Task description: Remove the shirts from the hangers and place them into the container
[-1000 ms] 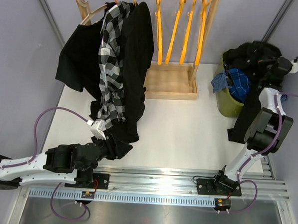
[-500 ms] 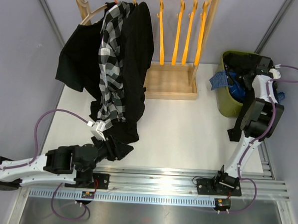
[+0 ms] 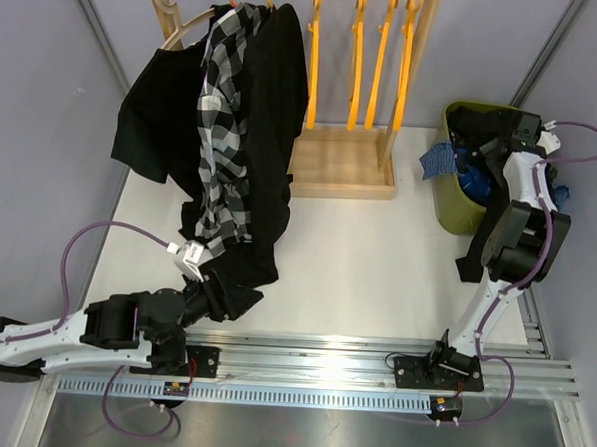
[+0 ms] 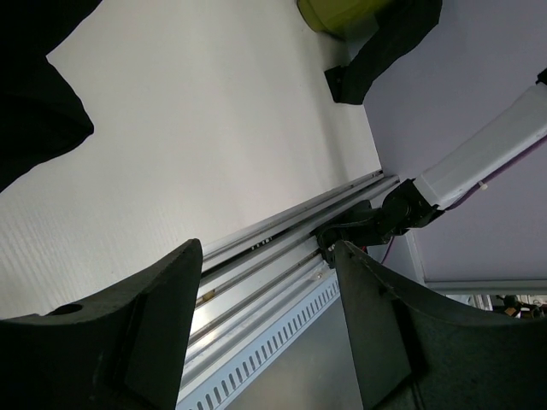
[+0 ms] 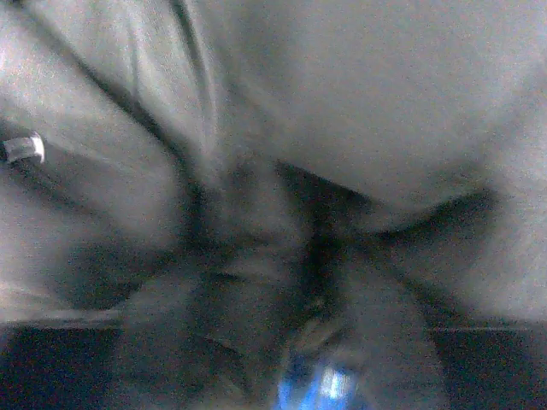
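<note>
The left gripper [image 4: 267,256] stands with its jaws apart and nothing between them. Only the rail [image 4: 282,226] and bare table [image 4: 214,128] show through the gap, with a black hem [image 4: 34,120] at the upper left of its wrist view. From above, it sits at the lower left, right by the trailing bottom of the black shirt [image 3: 274,112] that hangs beside the checked shirt [image 3: 223,129] on the wooden rack [image 3: 342,166]. The right gripper [image 3: 494,129] reaches into the olive container [image 3: 451,210] at the upper right. Its wrist view is all blurred dark cloth with a speck of blue and no fingers can be made out, so whether it grips or has let go cannot be told. One shirt appears to be going into the container while the left arm readies the next pull. That pull calls for closing on the hem and drawing the shirt down off its hanger without dragging the rack. Four empty hangers [image 3: 357,66] hang clear, but those under the shirts are almost wholly covered. How many garments fill the container is also hidden.
</note>
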Robot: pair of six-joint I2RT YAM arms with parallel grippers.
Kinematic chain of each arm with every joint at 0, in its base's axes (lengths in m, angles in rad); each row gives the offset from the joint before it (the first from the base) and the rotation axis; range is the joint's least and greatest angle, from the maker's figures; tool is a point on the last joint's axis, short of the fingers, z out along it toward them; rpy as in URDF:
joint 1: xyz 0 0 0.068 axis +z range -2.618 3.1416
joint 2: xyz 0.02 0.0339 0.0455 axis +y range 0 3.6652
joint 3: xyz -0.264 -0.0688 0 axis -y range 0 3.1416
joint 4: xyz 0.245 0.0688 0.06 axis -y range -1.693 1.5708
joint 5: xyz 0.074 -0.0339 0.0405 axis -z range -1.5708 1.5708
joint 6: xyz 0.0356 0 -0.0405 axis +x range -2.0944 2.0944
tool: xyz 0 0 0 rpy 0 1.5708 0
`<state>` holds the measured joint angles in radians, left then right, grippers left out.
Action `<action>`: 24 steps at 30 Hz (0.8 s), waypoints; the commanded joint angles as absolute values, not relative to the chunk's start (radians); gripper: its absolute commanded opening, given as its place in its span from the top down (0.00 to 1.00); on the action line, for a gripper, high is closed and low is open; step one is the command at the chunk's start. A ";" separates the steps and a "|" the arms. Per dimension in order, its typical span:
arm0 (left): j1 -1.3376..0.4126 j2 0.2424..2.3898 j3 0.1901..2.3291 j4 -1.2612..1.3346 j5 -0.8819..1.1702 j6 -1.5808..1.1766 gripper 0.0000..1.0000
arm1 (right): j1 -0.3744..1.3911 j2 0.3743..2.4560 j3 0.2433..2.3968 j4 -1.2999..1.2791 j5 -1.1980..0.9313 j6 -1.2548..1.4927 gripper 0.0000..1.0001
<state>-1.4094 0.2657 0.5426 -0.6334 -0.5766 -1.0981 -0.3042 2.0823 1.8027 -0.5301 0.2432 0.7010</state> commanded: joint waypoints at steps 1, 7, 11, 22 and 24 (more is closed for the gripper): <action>-1.413 0.235 0.563 -0.617 -0.597 -1.072 0.33 | -0.244 1.838 1.752 -0.586 0.219 0.531 0.10; -1.413 0.193 0.583 -0.661 -0.624 -1.048 0.30 | -0.221 1.582 1.844 -0.601 0.225 0.485 0.01; -1.413 0.166 0.597 -0.692 -0.627 -1.035 0.28 | -0.172 1.373 1.749 -0.514 0.204 0.446 0.00; -1.413 0.147 0.609 -0.693 -0.614 -0.944 0.08 | -0.049 0.850 1.508 -0.445 -0.498 0.405 0.01; -1.413 0.162 0.612 -0.675 -0.601 -0.924 0.01 | -0.051 0.833 1.514 -0.443 -0.582 0.428 0.01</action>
